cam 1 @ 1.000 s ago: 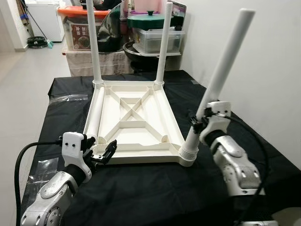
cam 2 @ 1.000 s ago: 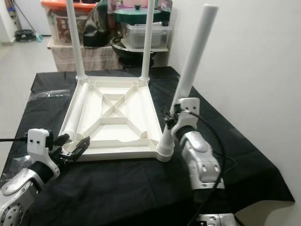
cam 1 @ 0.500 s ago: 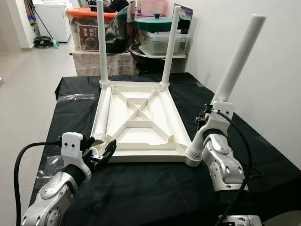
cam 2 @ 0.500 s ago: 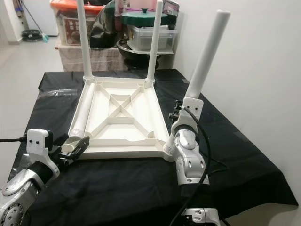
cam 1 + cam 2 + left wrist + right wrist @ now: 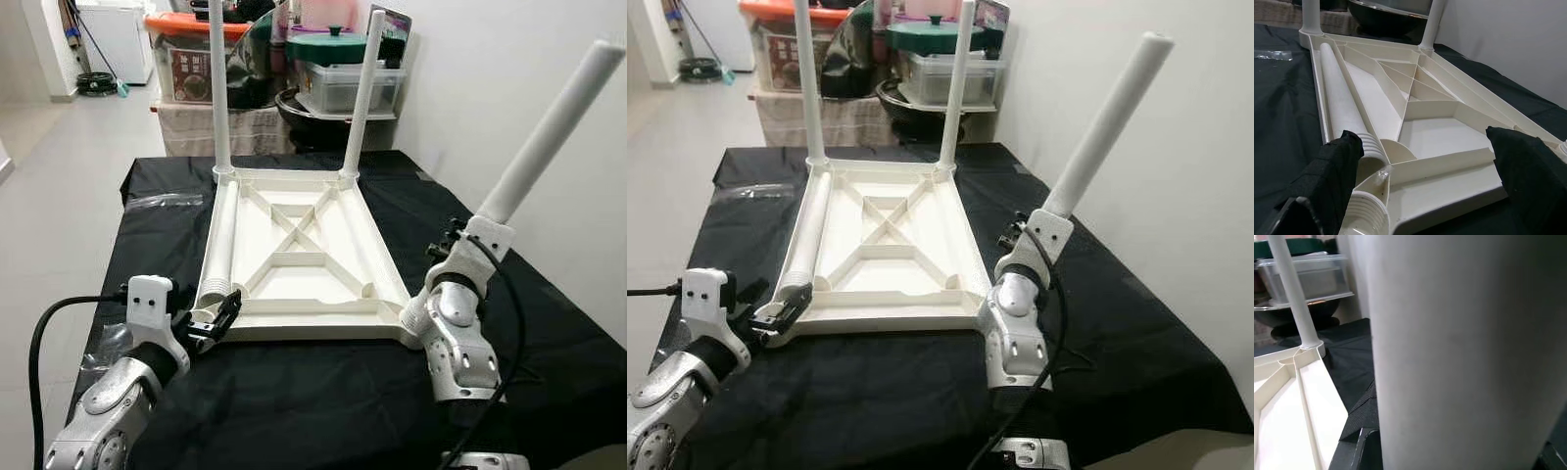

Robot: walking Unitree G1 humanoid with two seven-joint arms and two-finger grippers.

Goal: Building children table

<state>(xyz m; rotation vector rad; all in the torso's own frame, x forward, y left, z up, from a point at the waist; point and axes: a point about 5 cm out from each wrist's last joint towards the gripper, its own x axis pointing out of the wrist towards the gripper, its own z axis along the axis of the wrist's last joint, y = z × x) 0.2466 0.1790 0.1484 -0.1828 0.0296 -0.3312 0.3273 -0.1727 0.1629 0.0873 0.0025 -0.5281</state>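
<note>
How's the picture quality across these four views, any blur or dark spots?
Both eye views are evenly lit and sharp on the white tabletop. In the left wrist view the left hand has soft, out-of-focus black fingers, while the tabletop stays crisp. In the right wrist view the held leg is a close, blurred pale mass.

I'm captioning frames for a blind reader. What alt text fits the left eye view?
An upturned white plastic children's table lies on a black cloth, two legs upright at its far corners. The right gripper holds a third white leg slanted at the near right corner; the left gripper is at the near left corner.
</note>
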